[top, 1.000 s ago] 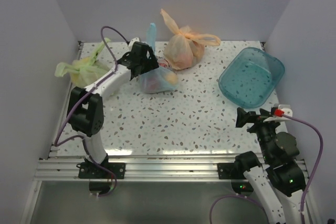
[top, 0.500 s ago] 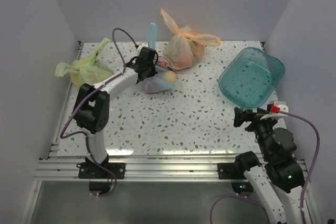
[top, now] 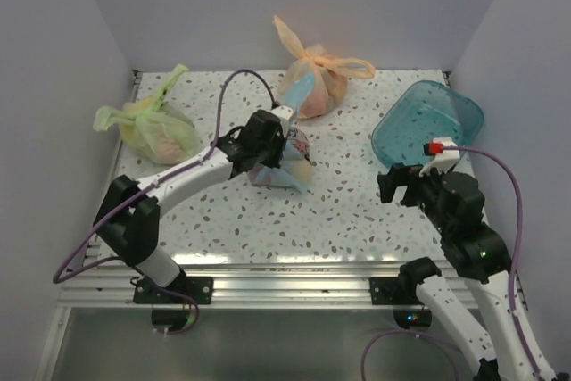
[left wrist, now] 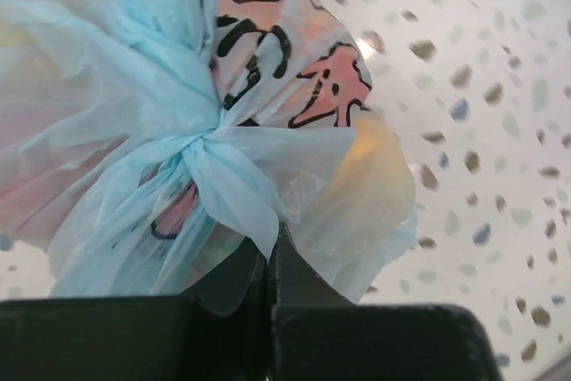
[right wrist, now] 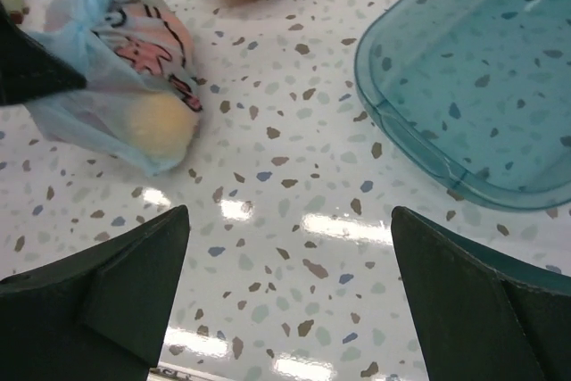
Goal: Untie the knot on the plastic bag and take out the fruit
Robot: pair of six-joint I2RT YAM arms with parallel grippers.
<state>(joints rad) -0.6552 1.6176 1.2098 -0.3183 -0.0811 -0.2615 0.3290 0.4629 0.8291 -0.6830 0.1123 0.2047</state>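
The plastic bag (top: 290, 167) is light blue with a pink cartoon print and lies near the middle of the table. One long ear (top: 297, 91) sticks up behind it. In the left wrist view the knot (left wrist: 201, 144) sits just above my jaws, and a flap of blue plastic runs down from it into them. My left gripper (top: 273, 151) (left wrist: 268, 247) is shut on that flap. A round orange fruit (left wrist: 375, 185) shows through the bag; the other fruit is blurred. My right gripper (top: 397, 186) (right wrist: 290, 220) hangs open over bare table, to the right of the bag (right wrist: 125, 69).
A teal tub (top: 428, 127) (right wrist: 482, 69) stands at the right. A knotted orange bag (top: 312, 82) lies at the back centre. A knotted green bag (top: 152, 127) lies at the back left. White walls close in three sides.
My left gripper shut on the bag's plastic and dragged the bag nearer and to the right. The right arm reached forward toward the middle, still open.
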